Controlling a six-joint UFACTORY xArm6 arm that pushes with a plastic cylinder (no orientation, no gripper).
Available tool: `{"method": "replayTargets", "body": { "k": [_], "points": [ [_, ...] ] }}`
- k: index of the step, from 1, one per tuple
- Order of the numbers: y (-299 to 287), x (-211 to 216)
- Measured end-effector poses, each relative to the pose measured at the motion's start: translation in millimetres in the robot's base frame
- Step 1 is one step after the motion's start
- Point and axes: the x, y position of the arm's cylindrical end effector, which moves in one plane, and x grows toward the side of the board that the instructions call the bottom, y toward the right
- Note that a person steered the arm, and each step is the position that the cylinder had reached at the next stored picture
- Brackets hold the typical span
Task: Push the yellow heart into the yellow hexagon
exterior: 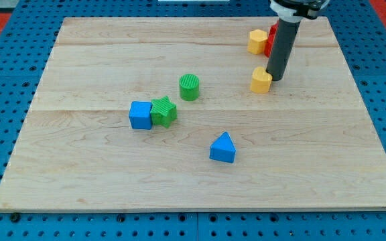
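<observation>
The yellow heart (261,79) lies on the wooden board at the view's upper right. The yellow hexagon (258,41) lies above it near the board's top edge, a clear gap apart. My tip (275,78) stands right beside the heart on its right side, touching or nearly touching it. The rod rises from there toward the view's top and covers part of a red block (269,40) that sits against the hexagon's right side.
A green cylinder (189,87) stands left of the heart. A green star (163,111) and a blue cube (140,115) touch each other at mid-board. A blue triangle (223,148) lies lower, toward the view's bottom. The wooden board (79,181) rests on a blue pegboard.
</observation>
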Motion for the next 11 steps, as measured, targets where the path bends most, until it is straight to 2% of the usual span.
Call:
{"method": "replayTargets", "body": {
  "k": [1,2,3,4,6,8,9,11],
  "points": [
    [-8.1,23.3],
    [-68.8,9.5],
    [-102.5,-23.7],
    [-153.9,-31.5],
    [-78.9,-44.6],
    [-75.2,-92.3],
    [-98.2,-106.3],
    [-68.7,-126.1]
  ]
}}
